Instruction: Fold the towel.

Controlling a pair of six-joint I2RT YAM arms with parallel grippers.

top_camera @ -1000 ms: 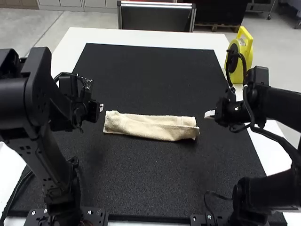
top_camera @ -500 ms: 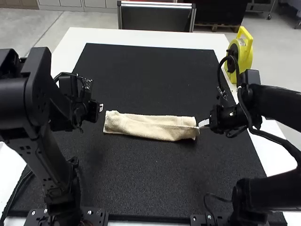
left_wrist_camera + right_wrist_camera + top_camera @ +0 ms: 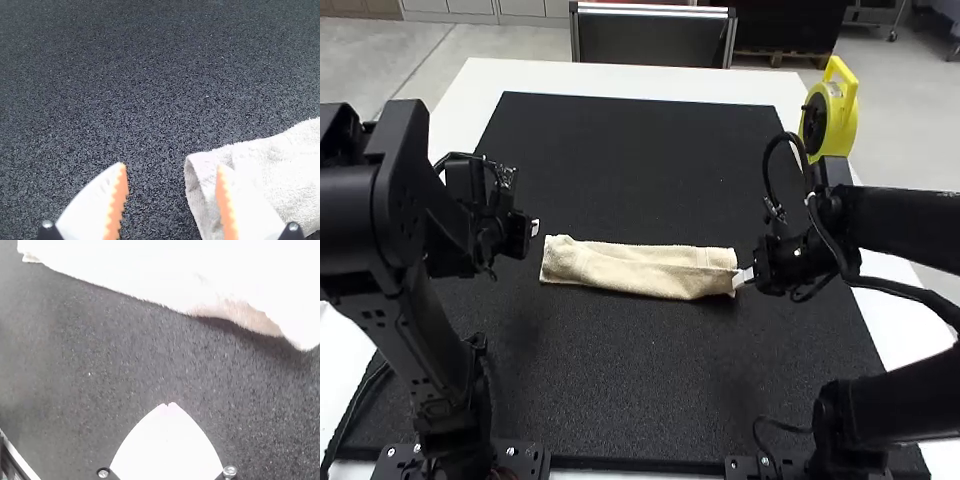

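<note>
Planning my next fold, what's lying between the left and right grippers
The beige towel, lying as a long folded strip on the black mat, as the high view shows.

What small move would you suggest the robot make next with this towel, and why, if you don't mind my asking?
I would probably open the right claw slightly: its fingertips are together at the right end of the towel, which lies in a long, narrow strip, and shut tips would likely push the cloth rather than grip it.

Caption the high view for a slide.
Right gripper at one end of a folded towel on a black mat.
</note>
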